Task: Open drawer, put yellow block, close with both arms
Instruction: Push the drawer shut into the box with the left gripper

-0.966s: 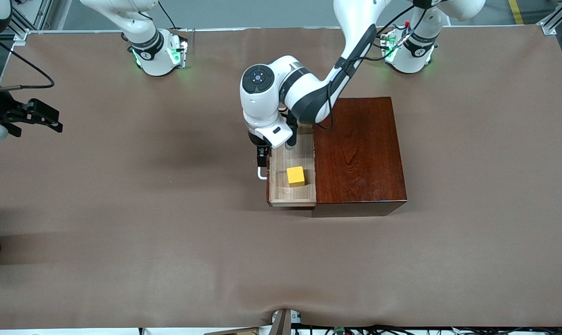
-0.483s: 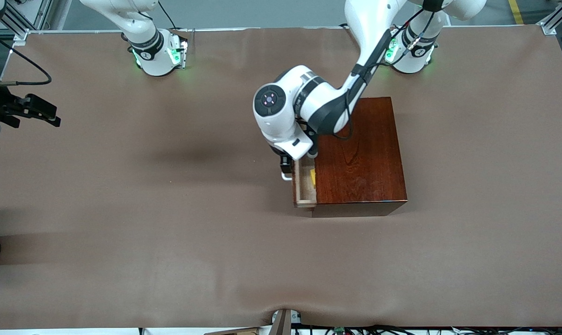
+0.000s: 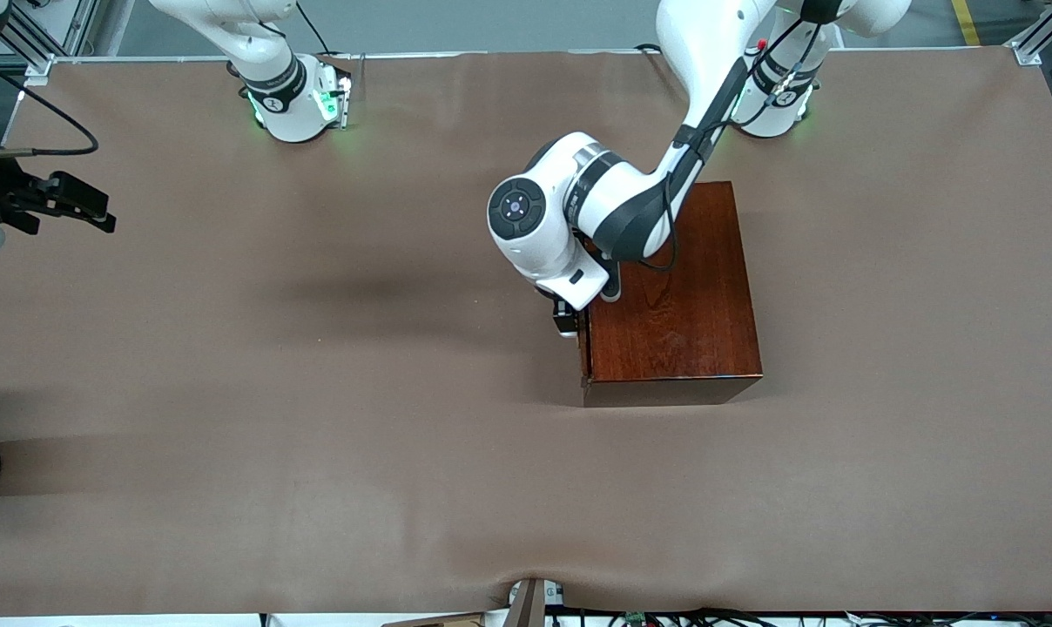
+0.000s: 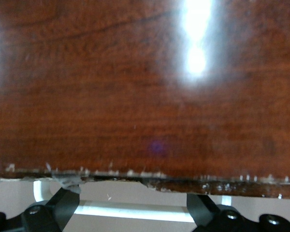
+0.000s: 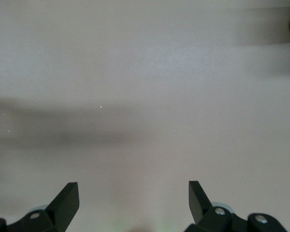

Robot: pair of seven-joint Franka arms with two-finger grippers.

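Closing the drawer (image 3: 583,348)
Our left hand (image 4: 130,212), open around the handle (image 4: 130,210), could snag; our right hand (image 5: 134,203) waits open.

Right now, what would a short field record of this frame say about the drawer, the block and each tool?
drawer: pushed almost fully into the wooden box
handle: white bar, lying between the left tool's fingers
yellow block: not visible
left tool: open, at the drawer front
right tool: open, waiting over bare table at the right arm's end
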